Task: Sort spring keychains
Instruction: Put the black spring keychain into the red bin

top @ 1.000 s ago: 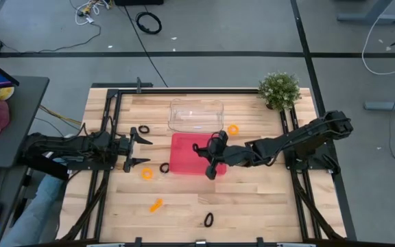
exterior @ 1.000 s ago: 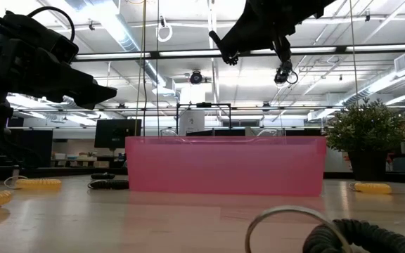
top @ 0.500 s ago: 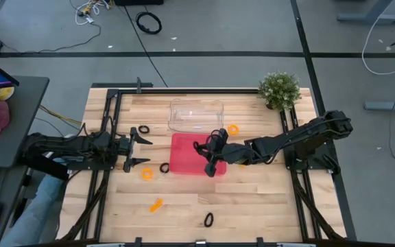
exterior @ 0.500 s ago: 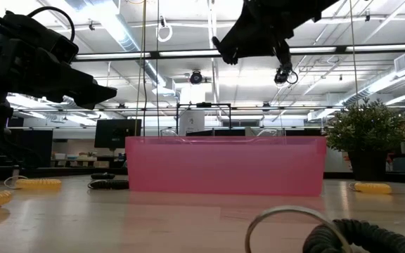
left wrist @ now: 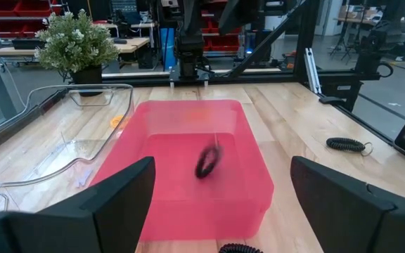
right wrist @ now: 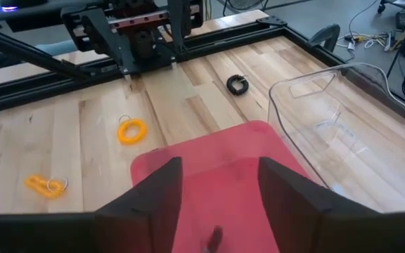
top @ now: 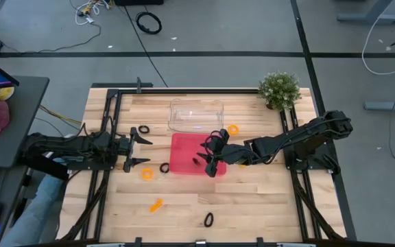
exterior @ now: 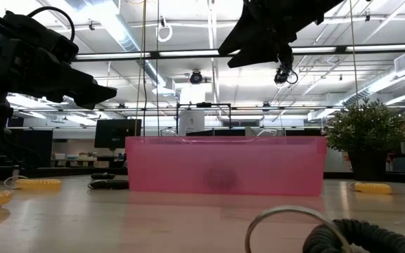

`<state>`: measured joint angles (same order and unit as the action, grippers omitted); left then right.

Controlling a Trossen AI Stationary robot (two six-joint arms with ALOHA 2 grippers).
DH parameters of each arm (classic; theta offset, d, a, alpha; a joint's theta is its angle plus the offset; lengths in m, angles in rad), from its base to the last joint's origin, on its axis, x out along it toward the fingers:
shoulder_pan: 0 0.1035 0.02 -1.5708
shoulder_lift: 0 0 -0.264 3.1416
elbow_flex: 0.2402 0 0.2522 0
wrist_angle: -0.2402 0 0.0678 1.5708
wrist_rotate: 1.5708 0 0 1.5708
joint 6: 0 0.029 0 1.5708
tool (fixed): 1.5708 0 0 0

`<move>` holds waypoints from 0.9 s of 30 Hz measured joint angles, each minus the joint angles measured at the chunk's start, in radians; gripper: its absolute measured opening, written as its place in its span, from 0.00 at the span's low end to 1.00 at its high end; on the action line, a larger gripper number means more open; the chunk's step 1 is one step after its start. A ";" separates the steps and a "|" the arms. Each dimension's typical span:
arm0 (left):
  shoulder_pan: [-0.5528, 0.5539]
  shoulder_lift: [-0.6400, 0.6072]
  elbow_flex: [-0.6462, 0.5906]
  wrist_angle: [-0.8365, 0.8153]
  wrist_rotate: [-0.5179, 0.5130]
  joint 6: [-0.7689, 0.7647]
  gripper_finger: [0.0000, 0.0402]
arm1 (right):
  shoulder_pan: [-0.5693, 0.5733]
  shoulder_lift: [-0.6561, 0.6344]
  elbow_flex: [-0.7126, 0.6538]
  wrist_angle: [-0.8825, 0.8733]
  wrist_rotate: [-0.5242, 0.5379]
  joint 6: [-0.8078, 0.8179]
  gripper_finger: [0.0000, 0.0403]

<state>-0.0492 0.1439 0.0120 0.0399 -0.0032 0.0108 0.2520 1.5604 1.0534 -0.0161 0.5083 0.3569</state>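
The pink tray (top: 184, 156) sits mid-table. My right gripper (top: 208, 155) hovers over its right part, open and touching nothing (right wrist: 220, 165). A black spring keychain (left wrist: 206, 161) shows blurred inside the tray, just under that gripper (top: 200, 160). My left gripper (top: 140, 150) waits open, left of the tray, pointing at it (left wrist: 221, 184). Loose on the wood lie black keychains (top: 144, 130) (top: 164, 167) (top: 208, 219) and orange ones (top: 147, 174) (top: 156, 204) (top: 233, 129).
A clear plastic container (top: 196, 114) stands just beyond the tray's far side. A potted plant (top: 280, 89) is at the far right corner. Black frame rails (top: 108, 123) run along both table sides. Bare wood lies along the near edge (top: 266, 206).
A black keychain has fallen into the pink tray below my right gripper and shows blurred there, where none showed before. The right gripper stays high over the tray and has opened its fingers. My left arm has kept still.
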 joint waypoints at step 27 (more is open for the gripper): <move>0.000 0.000 0.000 0.000 0.000 0.000 0.84 | 0.175 0.000 0.078 0.164 -0.186 -0.392 0.54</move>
<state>-0.0494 0.1438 0.0120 0.0399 -0.0030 0.0107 0.4266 1.5604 1.1312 0.1481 0.3222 -0.0350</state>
